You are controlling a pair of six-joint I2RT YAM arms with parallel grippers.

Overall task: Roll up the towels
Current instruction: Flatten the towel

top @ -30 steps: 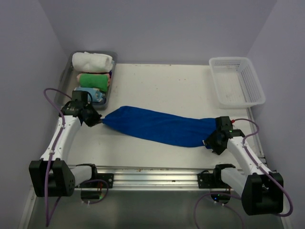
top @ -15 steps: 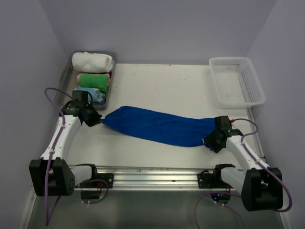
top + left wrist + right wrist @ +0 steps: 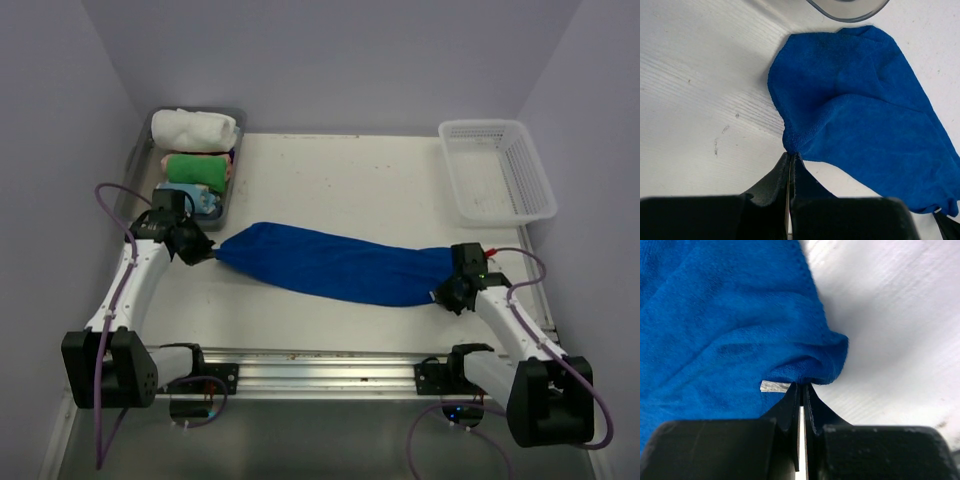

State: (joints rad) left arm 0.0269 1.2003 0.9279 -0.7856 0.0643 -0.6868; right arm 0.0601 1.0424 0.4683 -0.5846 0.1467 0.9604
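A royal blue towel (image 3: pixel 335 264) lies stretched in a long band across the table between both arms. My left gripper (image 3: pixel 208 254) is shut on the towel's left corner (image 3: pixel 790 145), pinching the hem at its fingertips. My right gripper (image 3: pixel 442 293) is shut on the towel's right corner (image 3: pixel 812 375), where a small white label (image 3: pixel 774 386) shows. A white towel (image 3: pixel 195 128) lies rolled in the grey tray at the back left.
The grey tray (image 3: pixel 235 185) also holds a green rolled towel (image 3: pixel 197 167) and a pale blue one (image 3: pixel 190 196); its rim shows in the left wrist view (image 3: pixel 847 12). A white plastic basket (image 3: pixel 495 168) stands at the back right.
My right gripper moved slightly inward onto the blue towel's right corner and closed on it. The left arm and the towel's left end stayed put.
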